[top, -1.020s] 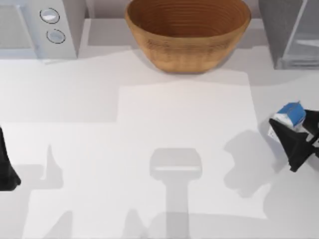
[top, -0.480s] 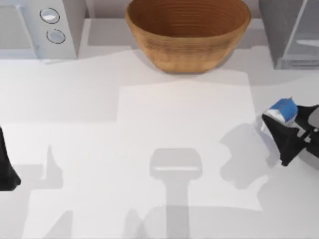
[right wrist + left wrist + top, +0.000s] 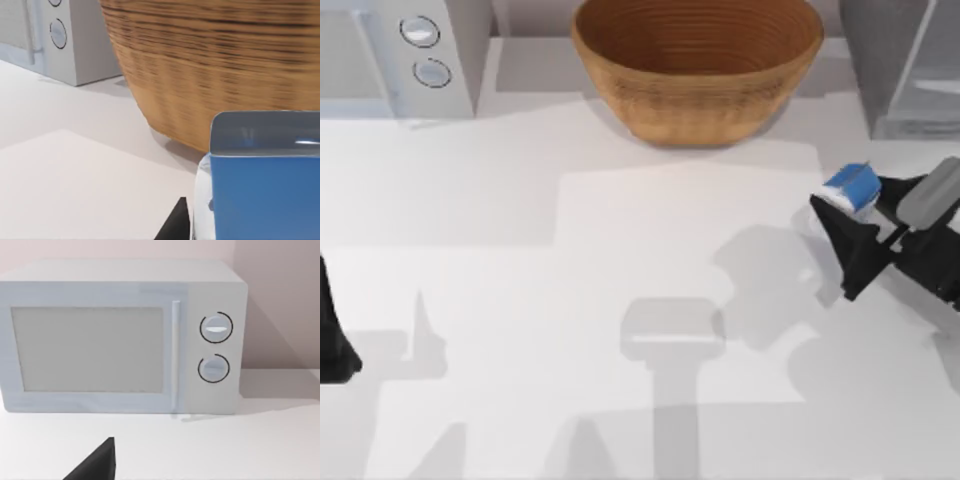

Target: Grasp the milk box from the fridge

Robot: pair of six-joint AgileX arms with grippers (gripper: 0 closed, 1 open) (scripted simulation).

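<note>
**A:** Where is the milk box (image 3: 851, 188)?

**B:** Right middle of the top view, pinched in my right gripper (image 3: 848, 222), below the fridge (image 3: 880, 60) in the upper right corner.

**A:** Advice?

**B:** I'd keep the carton level and skirt the wicker bowl (image 3: 696, 62). My left gripper (image 3: 334, 340) sits parked at the left edge; I cannot tell its fingers' state.

White table (image 3: 520, 300), pale pinkish wall (image 3: 280, 300), soft shadows

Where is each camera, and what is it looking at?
Top view: above the table, looking down; left gripper at the left edge, right gripper holding the milk box.
Left wrist view: on the left arm, facing the white appliance; a dark gripper tip shows.
Right wrist view: on the right arm, facing the milk box and wicker bowl.
All three views share the white appliance.
</note>
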